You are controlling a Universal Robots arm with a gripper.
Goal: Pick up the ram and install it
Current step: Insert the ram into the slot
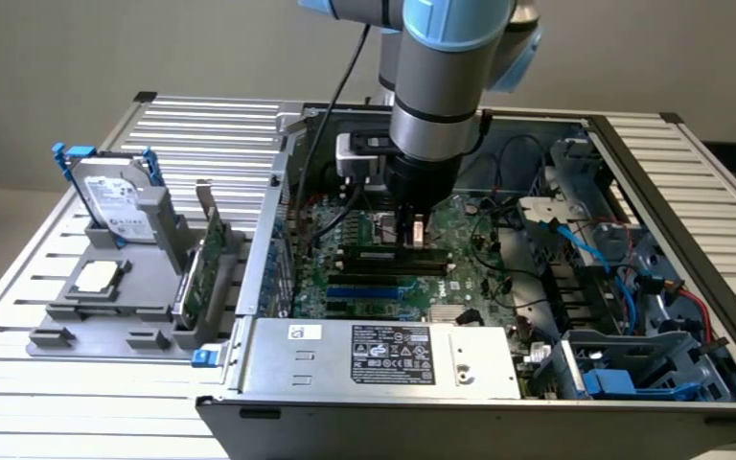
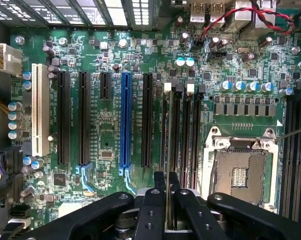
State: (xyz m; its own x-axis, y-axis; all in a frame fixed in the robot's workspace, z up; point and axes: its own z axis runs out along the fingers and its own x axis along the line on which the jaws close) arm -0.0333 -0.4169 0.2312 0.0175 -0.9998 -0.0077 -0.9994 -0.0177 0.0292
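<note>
The arm comes down from the top centre of the exterior view into the open computer case (image 1: 675, 240), and its gripper (image 1: 414, 228) hangs over the middle of the motherboard (image 1: 471, 278). The fingers are closed on the ram (image 1: 385, 253), which lies as a long dark stick directly below them, in line with the black memory slots (image 1: 409, 269). In the wrist view the gripper (image 2: 166, 182) pinches the ram (image 2: 166, 150) edge-on, a thin pale line running along a black memory slot (image 2: 174, 130) between the blue slot (image 2: 125, 120) and the processor socket (image 2: 239, 172). Whether the stick is fully seated cannot be told. Toward the exterior view's left, outside the case, a grey holder (image 1: 100, 316) on the slatted table (image 1: 202, 125) carries the hard drive (image 1: 119, 206) with blue clips and the wider green expansion card (image 1: 208, 264). The power supply (image 1: 381, 356) sits at the lower centre of the case.
</note>
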